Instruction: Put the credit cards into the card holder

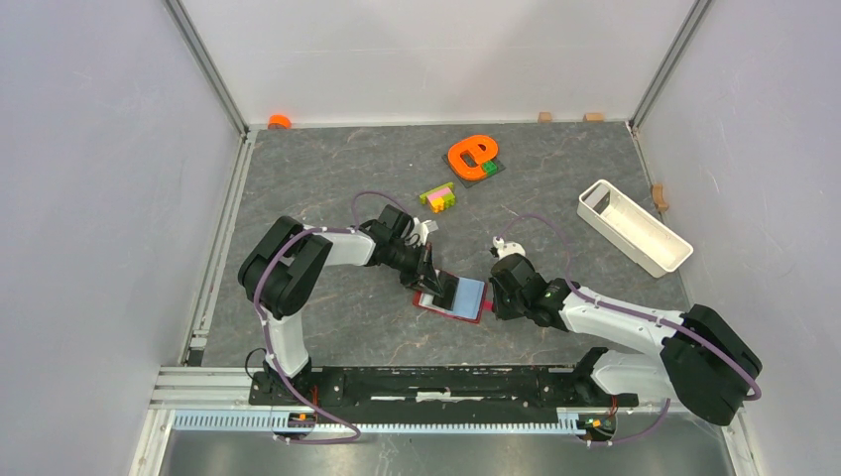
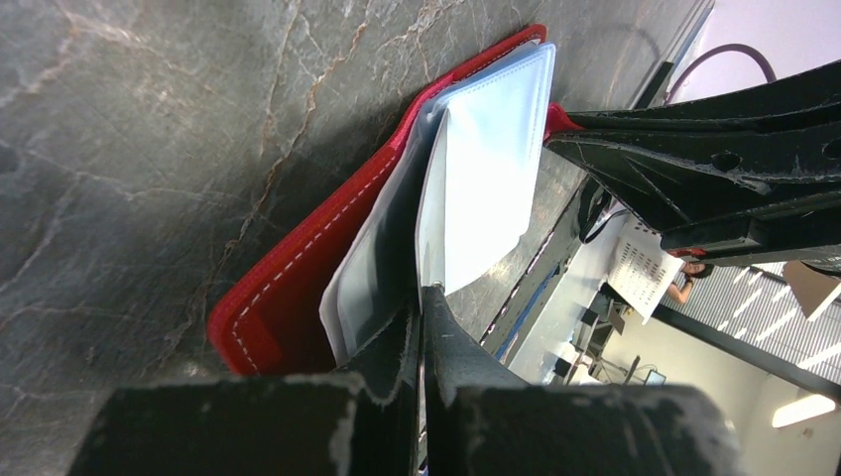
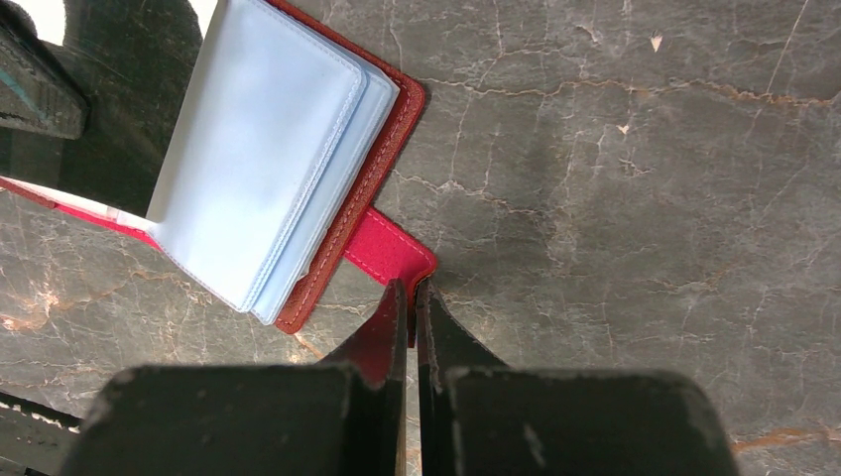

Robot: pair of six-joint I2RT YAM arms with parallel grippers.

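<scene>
While the card holder (image 1: 458, 297) lies open on the table (image 1: 327, 178), just toward 6 o'clock of centre with its light-blue sleeves (image 3: 258, 149) fanned upward, no tan credit card can be identified in any view. Right gripper (image 3: 410, 297): fingers pressed together on the red snap tab (image 3: 392, 248) at the holder's 3 o'clock edge, judged to anchor it. Left gripper (image 2: 424, 307): fingers pressed together at the sleeve edges on the 9 o'clock side; whether a sleeve leaf or a card lies between them cannot be told. Step in hand, as judged: opening or feeding a sleeve pocket while the holder is anchored. The next move calls for a shallow slide along the pocket mouth, parallel to the leaves, without lifting the cover. Open room: table surface extends toward 9 o'clock and 6 o'clock of the holder. Toy bricks (image 1: 437, 196) and an orange block (image 1: 471, 157) sit well apart at 12 o'clock; a white tray (image 1: 635, 226) sits well apart at 2 o'clock.
</scene>
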